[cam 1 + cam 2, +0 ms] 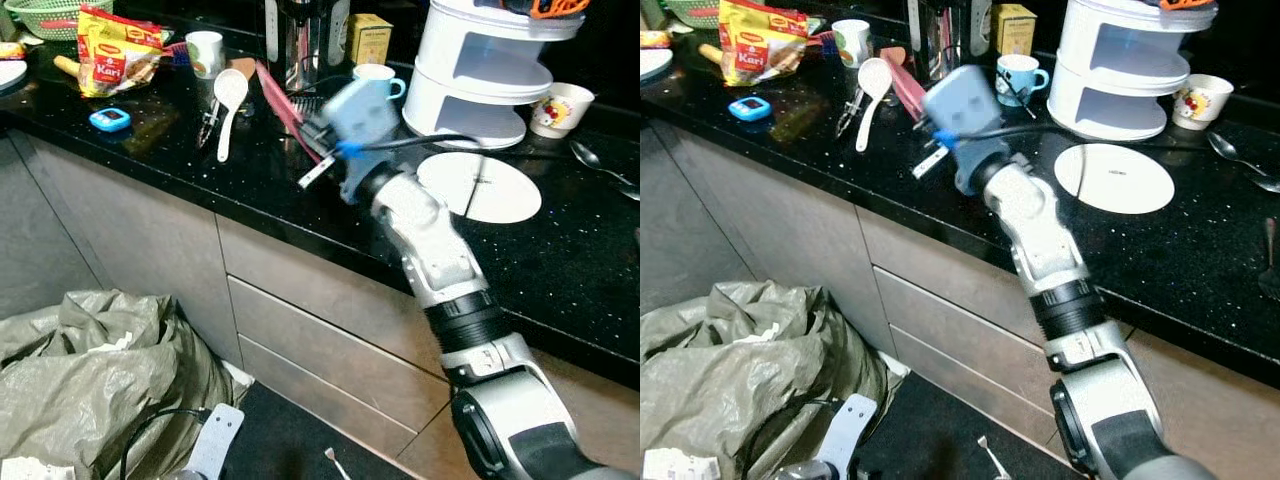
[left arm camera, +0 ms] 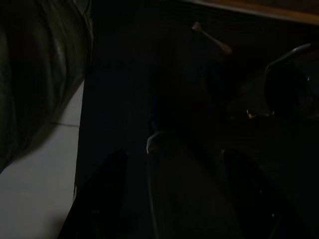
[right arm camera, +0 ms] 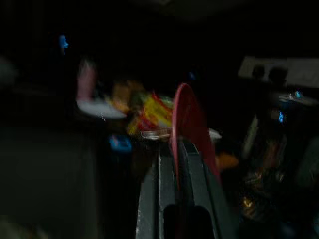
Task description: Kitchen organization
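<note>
My right arm reaches over the black counter (image 1: 250, 180), blurred by motion. Its gripper (image 1: 312, 140) is shut on a flat red plate (image 1: 275, 100) that slants up toward the steel container (image 1: 300, 40). In the right wrist view the red plate (image 3: 187, 119) stands on edge between the two grey fingers (image 3: 152, 194). A white spoon (image 1: 228, 95) lies just left of the red plate. My left gripper (image 2: 174, 199) hangs idle low by the floor, its dark fingers apart with nothing between them.
On the counter are a yellow noodle packet (image 1: 118, 50), blue timer (image 1: 110, 119), white cup (image 1: 205, 50), blue mug (image 1: 378, 78), white tiered stand (image 1: 480, 70), round white plate (image 1: 478, 187) and patterned cup (image 1: 560, 108). A grey rubbish bag (image 1: 90, 380) sits before the drawers (image 1: 320, 330).
</note>
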You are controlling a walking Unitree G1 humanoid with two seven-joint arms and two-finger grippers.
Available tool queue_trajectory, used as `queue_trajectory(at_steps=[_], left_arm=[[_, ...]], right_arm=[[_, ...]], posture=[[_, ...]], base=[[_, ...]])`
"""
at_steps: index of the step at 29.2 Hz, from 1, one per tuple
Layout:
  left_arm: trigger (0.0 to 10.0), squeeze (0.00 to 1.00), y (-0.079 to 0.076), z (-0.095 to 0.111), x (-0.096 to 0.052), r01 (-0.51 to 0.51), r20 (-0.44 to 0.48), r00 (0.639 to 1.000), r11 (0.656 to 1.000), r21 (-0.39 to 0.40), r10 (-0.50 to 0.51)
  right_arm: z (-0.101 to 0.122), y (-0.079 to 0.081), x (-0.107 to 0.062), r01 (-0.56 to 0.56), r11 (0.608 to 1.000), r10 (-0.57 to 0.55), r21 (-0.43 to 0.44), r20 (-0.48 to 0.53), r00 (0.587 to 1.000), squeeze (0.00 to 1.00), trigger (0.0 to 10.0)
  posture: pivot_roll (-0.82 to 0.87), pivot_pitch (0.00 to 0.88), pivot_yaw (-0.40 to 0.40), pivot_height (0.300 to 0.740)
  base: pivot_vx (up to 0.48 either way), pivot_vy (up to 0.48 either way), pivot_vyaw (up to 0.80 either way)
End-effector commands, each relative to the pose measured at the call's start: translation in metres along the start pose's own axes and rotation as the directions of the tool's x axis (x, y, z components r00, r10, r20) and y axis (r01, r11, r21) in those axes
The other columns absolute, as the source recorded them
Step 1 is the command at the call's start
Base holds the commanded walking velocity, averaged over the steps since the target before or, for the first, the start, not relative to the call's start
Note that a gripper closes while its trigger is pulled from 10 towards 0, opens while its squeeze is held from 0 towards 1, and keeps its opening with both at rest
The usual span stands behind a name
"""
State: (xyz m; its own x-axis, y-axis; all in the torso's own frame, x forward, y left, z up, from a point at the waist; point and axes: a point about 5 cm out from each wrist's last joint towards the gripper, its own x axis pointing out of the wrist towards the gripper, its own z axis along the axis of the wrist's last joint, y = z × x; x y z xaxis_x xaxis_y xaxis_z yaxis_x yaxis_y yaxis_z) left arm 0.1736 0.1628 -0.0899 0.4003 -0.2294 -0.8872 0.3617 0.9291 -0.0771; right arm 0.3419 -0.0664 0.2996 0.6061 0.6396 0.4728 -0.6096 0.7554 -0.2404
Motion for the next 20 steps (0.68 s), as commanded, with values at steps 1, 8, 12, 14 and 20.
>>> queue_trajectory(at_steps=[1,8,12,14,20], left_arm=[[10.0,0.0,0.0,-0.004,0.0,0.001,-0.017,1.0,1.0,-0.002,-0.001],[10.0,0.0,0.002,-0.004,-0.001,0.0,-0.021,1.0,1.0,0.005,0.0],[10.0,0.0,0.002,-0.004,-0.001,-0.003,-0.021,1.0,1.0,0.003,0.003],[10.0,0.0,0.002,-0.004,-0.001,-0.004,-0.021,1.0,1.0,0.003,0.004],[10.0,0.0,0.002,-0.003,-0.001,-0.006,-0.02,1.0,1.0,0.0,0.006]], right_arm=[[0.007,0.002,-0.006,-0.012,0.995,0.006,0.104,0.055,0.998,0.0,0.0],[0.01,-0.001,-0.021,0.051,0.946,-0.094,0.319,0.12,0.988,0.0,0.0],[0.001,-0.001,-0.024,0.11,0.924,-0.133,0.367,0.039,0.99,0.0,0.0],[0.002,0.0,-0.025,0.105,0.914,-0.13,0.392,0.036,0.991,0.0,0.0],[0.004,-0.002,-0.028,0.111,0.895,-0.138,0.432,0.032,0.99,0.0,0.0]], posture=[[-0.01,0.0,0.022,0.74],[-0.02,0.0,0.028,0.74],[-0.02,0.0,0.028,0.74],[-0.02,0.0,0.029,0.74],[-0.02,0.0,0.028,0.74]], base=[[0.0,0.0,0.0],[0.0,0.0,0.0],[0.0,0.0,0.0],[0.0,0.0,-0.4],[0.0,0.0,-0.8]])
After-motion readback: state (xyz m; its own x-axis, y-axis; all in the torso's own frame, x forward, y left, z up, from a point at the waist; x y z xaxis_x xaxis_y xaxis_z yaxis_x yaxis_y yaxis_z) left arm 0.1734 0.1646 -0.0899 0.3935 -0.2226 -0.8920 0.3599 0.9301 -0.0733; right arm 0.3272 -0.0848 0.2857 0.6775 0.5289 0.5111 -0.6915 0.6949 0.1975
